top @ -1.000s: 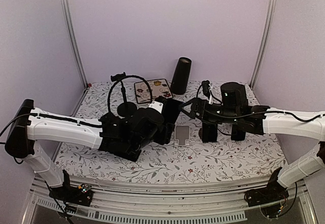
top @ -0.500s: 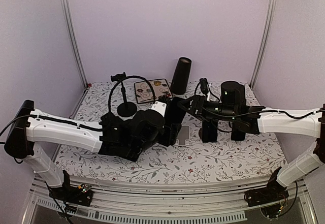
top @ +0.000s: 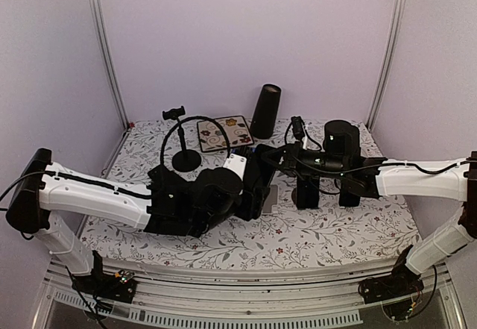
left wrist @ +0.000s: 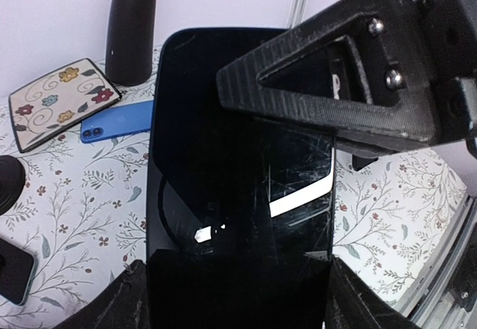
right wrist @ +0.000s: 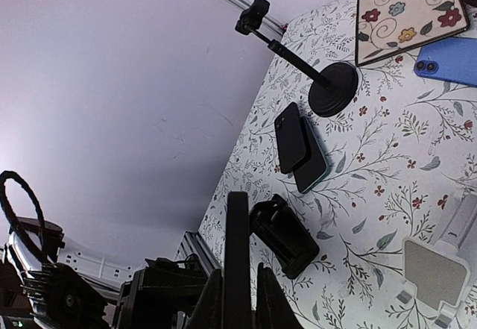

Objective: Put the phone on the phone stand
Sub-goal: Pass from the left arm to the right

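A black phone (left wrist: 238, 195) is held above the table, with my left gripper (left wrist: 238, 295) shut on its two long sides near the lower end. My right gripper (right wrist: 238, 271) is shut on the phone's right long edge, near the top, and in the right wrist view the phone (right wrist: 237, 232) is seen edge-on between the fingers. From above, the two grippers meet at the phone (top: 258, 171), the right gripper (top: 271, 157) behind it. The grey phone stand (right wrist: 436, 265) sits on the table just below, mostly covered in the top view (top: 272, 197).
A black cylinder (top: 265, 110), a floral tile (top: 223, 133) and a blue phone (left wrist: 112, 120) lie at the back. A gooseneck holder with a round base (top: 185, 157) stands at the back left. Two stacked phones (right wrist: 298, 146) and a black clamp (right wrist: 287, 236) lie nearby. Two black blocks (top: 307, 192) stand to the right.
My right gripper has moved left to the phone and shut on its right long edge, near the top. The left arm has shifted slightly right with the phone.
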You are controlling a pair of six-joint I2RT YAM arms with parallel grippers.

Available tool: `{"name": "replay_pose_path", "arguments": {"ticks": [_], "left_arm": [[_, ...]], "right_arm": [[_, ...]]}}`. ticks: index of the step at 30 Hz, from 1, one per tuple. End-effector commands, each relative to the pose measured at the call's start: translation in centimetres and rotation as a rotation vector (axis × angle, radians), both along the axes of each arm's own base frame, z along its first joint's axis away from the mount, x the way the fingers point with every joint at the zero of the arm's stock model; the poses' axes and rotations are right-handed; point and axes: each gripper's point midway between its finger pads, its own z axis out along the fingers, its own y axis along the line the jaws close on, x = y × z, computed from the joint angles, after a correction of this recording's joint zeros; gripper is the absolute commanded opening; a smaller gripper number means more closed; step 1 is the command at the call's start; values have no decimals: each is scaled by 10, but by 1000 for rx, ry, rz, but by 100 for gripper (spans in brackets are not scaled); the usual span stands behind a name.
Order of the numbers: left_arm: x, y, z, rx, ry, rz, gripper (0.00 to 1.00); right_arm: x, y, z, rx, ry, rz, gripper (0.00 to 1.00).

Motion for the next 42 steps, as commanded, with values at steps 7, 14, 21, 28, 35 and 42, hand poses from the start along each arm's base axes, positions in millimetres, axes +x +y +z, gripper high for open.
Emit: {"name": "replay_pose_path", "arguments": {"ticks": [7,14,21,28,35,42], "left_arm": [[-6,-10,8,-57,-8,-26,55],[-9,-8,4,-71,11,-33,85],[-14,-6,6,-101,26,-56,97],[-18,-3,8,-124,40,-78,97],[-22,3,17,-181,59,-116,97],[-18,18,22,-248,100,-150,97]], "right_arm": [[-6,-5,2,-2,-51,20,3],[-9,-10,5,-29,-96,21,3],[-11,-16,6,-72,-146,18,3],[-14,-19,11,-93,-188,26,3],[-16,-24,14,-119,-226,27,3],[-18,-26,17,-140,-271,32,3]]}}
